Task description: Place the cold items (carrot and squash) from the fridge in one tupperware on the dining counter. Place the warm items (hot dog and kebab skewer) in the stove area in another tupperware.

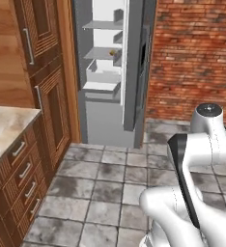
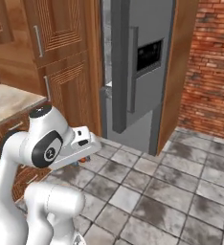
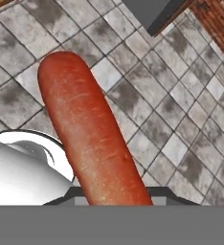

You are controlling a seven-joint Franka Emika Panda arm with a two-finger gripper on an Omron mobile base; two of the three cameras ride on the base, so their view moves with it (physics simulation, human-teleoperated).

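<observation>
Orange carrot (image 3: 92, 139) clamped in tool (image 3: 115, 196), over tiled floor (image 3: 181, 119), fridge (image 1: 112, 62) door ajar.

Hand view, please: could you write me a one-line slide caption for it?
End effector shut on an orange carrot, which it carries above the grey tiled kitchen floor.

Even, shadowless, sharp rendered light.

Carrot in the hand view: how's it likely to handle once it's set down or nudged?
The carrot looks like one solid, straight piece, so probably stiff, not floppy. Its round, tapering body would likely roll in a curve if pushed on a flat surface. It sticks out long beyond the gripper, so it may swing or pivot in the grip; the smooth skin could slip.
</observation>
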